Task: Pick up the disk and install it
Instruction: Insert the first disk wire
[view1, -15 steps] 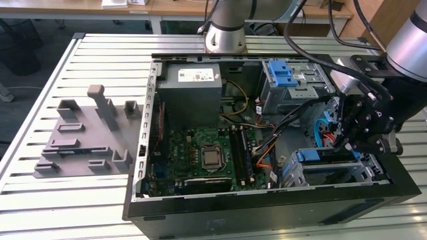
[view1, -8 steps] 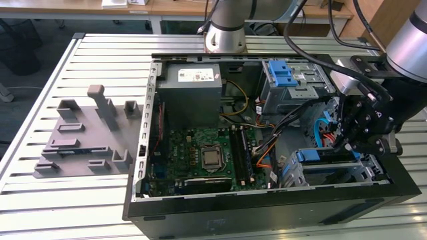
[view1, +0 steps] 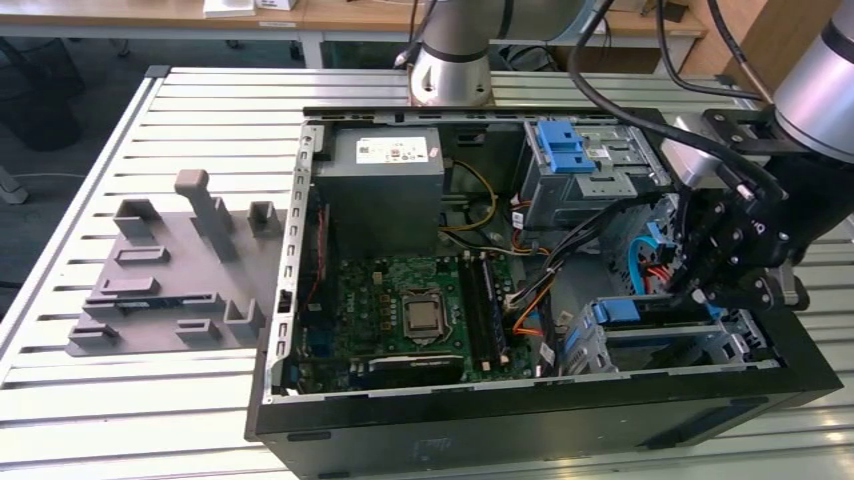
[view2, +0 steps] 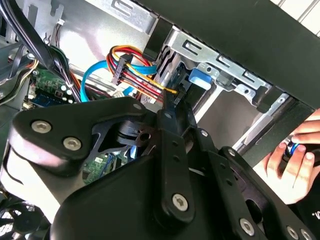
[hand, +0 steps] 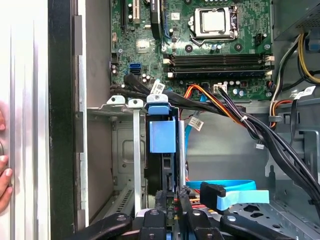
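The disk (hand: 162, 150) stands on edge in the drive cage (hand: 125, 150), lower centre of the first wrist view, blue rail showing. The gripper (hand: 170, 210) sits directly at its end; whether the jaws grip it cannot be told. A person's hand (view2: 295, 160) rests outside the computer case (view1: 534, 420).

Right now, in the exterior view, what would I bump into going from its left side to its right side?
Grey plastic fixture → grey metal box → blue latch → the arm's black gripper.

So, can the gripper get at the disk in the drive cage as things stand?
Probably yes: the gripper is right at the disk's near edge, and the cables pass beside it, not across.
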